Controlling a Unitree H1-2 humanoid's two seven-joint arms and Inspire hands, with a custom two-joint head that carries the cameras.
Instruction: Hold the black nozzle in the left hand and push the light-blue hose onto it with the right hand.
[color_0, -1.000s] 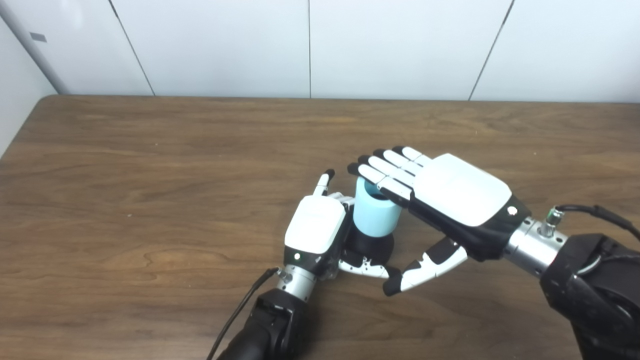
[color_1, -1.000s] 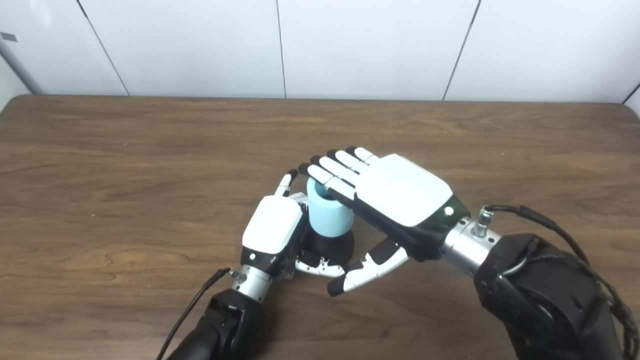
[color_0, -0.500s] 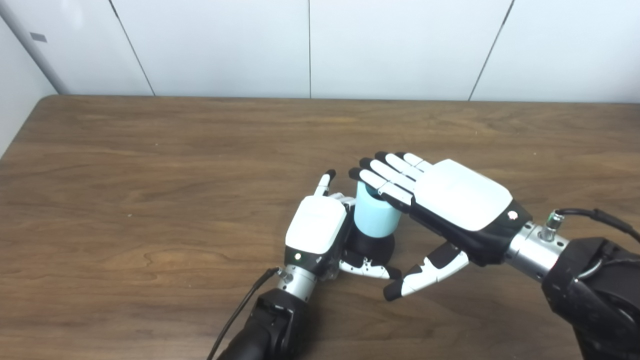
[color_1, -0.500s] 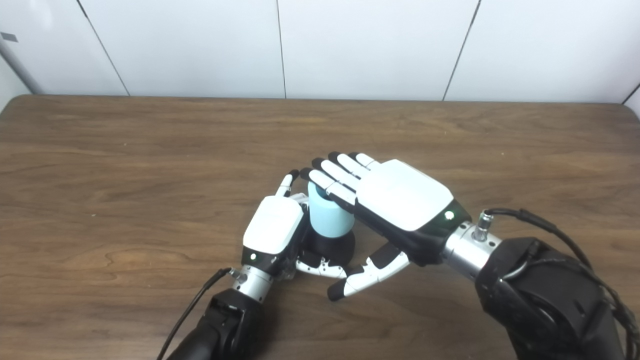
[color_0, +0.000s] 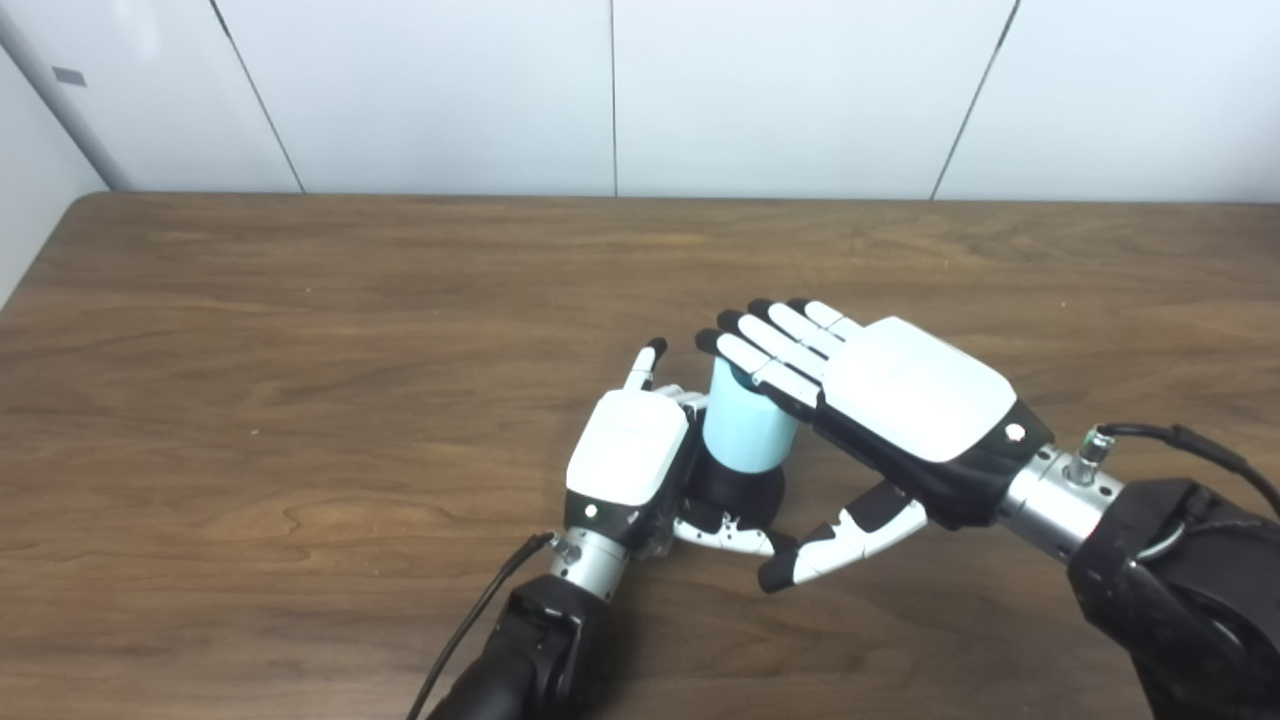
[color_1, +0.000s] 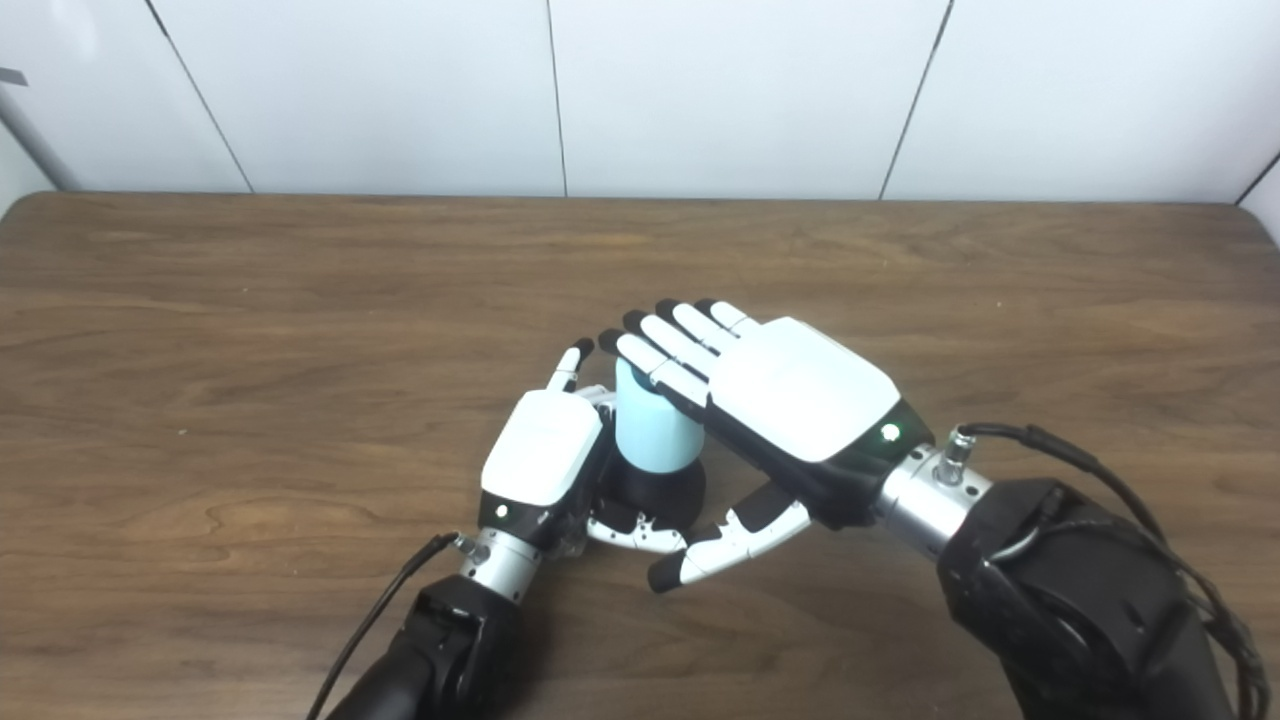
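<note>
The black nozzle (color_0: 740, 490) stands upright on the table, and my left hand (color_0: 630, 458) is shut on it from the left, thumb curled round its base. The light-blue hose (color_0: 742, 430), a short cylinder, sits upright on top of the nozzle. My right hand (color_0: 880, 400) lies flat and open above it, palm down. Its fingers (color_0: 765, 345) rest on the hose's top rim and cover most of the opening. The right thumb (color_0: 835, 540) hangs free in front of the nozzle.
The brown wooden table (color_0: 300, 330) stretches wide to the left and behind the hands. A white panelled wall (color_0: 610, 90) runs along its far edge. A black cable (color_0: 480, 620) trails from my left wrist.
My right hand shifted only slightly at the hose top between the first and second earlier frames. The hose still sits at the same height on the nozzle. The whole picture has shifted slightly left.
</note>
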